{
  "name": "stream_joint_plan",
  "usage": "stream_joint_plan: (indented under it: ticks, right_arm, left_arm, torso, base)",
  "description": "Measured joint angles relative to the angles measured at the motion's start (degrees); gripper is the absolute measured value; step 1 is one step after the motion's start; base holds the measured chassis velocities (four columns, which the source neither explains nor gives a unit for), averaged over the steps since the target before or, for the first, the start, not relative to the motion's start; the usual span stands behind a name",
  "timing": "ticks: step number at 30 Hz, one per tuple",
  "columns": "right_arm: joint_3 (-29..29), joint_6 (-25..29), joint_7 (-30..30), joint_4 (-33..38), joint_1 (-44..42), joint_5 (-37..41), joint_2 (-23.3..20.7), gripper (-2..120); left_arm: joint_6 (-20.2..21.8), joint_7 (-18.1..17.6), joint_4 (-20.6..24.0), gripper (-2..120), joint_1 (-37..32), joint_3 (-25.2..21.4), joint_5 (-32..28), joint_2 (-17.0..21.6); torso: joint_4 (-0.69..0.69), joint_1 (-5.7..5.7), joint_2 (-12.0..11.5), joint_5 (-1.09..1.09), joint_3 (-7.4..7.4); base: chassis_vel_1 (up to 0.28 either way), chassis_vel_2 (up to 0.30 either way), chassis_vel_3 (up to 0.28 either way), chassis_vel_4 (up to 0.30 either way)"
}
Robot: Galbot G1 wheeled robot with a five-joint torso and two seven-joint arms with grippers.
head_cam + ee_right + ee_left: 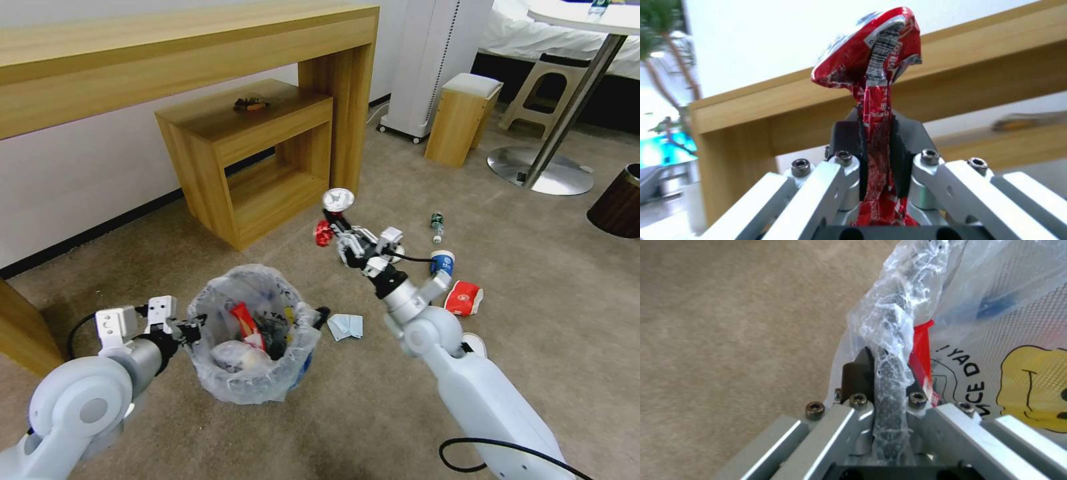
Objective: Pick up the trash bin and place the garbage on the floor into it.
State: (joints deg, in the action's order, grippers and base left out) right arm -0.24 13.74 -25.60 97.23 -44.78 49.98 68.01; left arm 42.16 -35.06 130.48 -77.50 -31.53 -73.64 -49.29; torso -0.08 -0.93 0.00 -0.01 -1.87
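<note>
The trash bin (248,337), lined with a crinkled clear bag, is in front of me on the beige floor (373,407) and holds a red wrapper and other litter. My left gripper (192,329) is shut on its bag-covered rim (889,373). My right gripper (337,227) is raised beyond and to the right of the bin, shut on a crushed red can (871,63) whose silver end (338,199) points up. More garbage lies on the carpet: a small bottle (437,225), a blue cup (443,261), a red cup (463,298) and pale folded paper (347,327).
A wooden desk (187,47) with a low shelf unit (250,157) stands along the wall behind the bin. A brown wood-grain bin (617,203) is at the right edge. A small wooden stool (461,120) and a round table's metal base (540,170) stand at the back right.
</note>
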Motion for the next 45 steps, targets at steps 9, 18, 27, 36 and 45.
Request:
stream_joint_plan:
  ticks: [9,18,27,36,45]
  right_arm:
    - [-7.0,0.45,-4.45,-0.98,4.02,0.65,1.33,10]
    - [-10.45,0.59,-7.13,-1.36,3.52,-0.65,1.59,10]
    - [-8.55,-0.31,-14.02,-0.76,0.6,-1.64,-1.63,10]
    - [-7.19,-0.91,-16.92,-1.11,-0.2,-2.24,-2.82,10]
    - [-6.86,-1.25,-17.44,-1.02,-0.38,-2.16,-3.23,22]
  left_arm:
    - [0.03,2.26,-2.32,0,4.06,3.47,-0.3,-0.15]
    - [0.04,2.49,-2.79,0,5.45,3.87,-0.67,-0.08]
    - [0.03,2.66,-2.96,0,4.73,1.78,-1.12,1.33]
    - [0.03,2.75,-2.83,0,4.31,1.08,-1.21,1.79]
    - [0.0,2.82,-2.79,0,4.42,0.83,-1.24,1.98]
  torso:
    - [0.0,0.0,0.0,0.0,0.0]
    - [0.0,0.0,0.0,0.0,0.0]
    - [-0.01,0.0,0.0,0.01,0.0]
    - [-0.01,0.0,0.0,0.01,0.0]
    - [0.0,0.0,0.0,0.01,0.0]
  base:
    - [0.0,0.0,0.0,0.0]
    - [0.0,0.0,0.0,0.0]
    - [0.0,0.0,0.0,0.0]
    - [0.0,0.0,0.0,0.0]
    - [0.0,0.0,0.0,0.0]
